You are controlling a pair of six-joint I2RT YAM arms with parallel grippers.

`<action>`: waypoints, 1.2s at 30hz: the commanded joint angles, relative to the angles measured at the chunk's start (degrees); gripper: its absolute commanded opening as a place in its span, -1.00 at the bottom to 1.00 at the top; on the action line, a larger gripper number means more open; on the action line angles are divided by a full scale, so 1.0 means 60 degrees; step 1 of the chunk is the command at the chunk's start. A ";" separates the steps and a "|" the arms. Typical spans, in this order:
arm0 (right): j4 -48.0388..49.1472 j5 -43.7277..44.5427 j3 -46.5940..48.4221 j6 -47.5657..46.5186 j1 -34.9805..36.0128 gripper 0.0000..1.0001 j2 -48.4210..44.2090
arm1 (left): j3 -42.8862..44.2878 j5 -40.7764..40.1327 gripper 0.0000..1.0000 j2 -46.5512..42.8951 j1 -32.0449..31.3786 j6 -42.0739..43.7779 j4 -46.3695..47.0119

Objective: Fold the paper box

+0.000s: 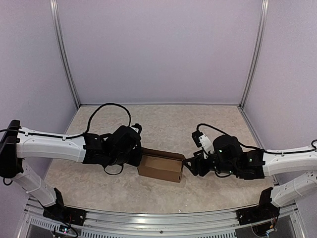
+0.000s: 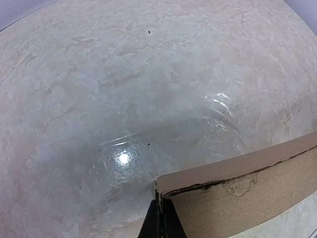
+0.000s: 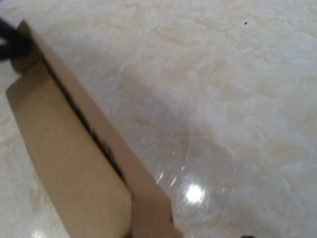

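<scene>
The paper box (image 1: 161,166) is a small brown oblong box, held between my two grippers over the middle of the table. My left gripper (image 1: 140,157) is at its left end. In the left wrist view the black fingers (image 2: 169,223) are pinched shut on the cardboard edge at the box's corner (image 2: 247,193). My right gripper (image 1: 186,163) meets the box's right end at its upper corner. In the right wrist view the box (image 3: 64,144) runs down into the bottom middle of the frame and hides my own fingers. A dark slit shows along the box's lid seam.
The table (image 1: 163,124) is pale, marbled and glossy, with lamp glare in both wrist views. Lilac walls with metal corner posts (image 1: 67,64) close in the back and sides. Black cables loop off both wrists.
</scene>
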 commanded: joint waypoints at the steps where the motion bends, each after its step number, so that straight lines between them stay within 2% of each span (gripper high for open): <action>1: -0.0403 0.0575 0.0541 0.0129 0.0058 0.26 0.0299 | -0.0147 -0.0110 -1.00 0.0225 -0.0171 -0.0119 -0.0519; 7: -0.0975 0.0791 0.1088 0.0220 0.0198 -0.28 0.0772 | -0.0184 -0.0227 -1.00 0.0145 -0.0223 -0.0229 -0.0610; 11: -0.1305 0.1029 0.1308 0.0397 0.0338 -0.43 0.0974 | -0.0202 -0.0224 -1.00 0.0089 -0.0224 -0.0335 -0.0596; 16: -0.1876 0.1390 0.1685 0.0601 0.0552 -0.51 0.1219 | -0.0189 -0.0240 -1.00 0.0040 -0.0259 -0.0395 -0.0581; 23: -0.2439 0.1780 0.2170 0.1047 0.0797 -0.98 0.1578 | -0.0173 -0.0311 -1.00 -0.0056 -0.0296 -0.0564 -0.0632; 36: -0.2687 0.1699 0.2811 0.2565 0.1013 -1.00 0.2352 | -0.0130 -0.0535 -1.00 -0.0123 -0.0480 -0.0925 -0.0654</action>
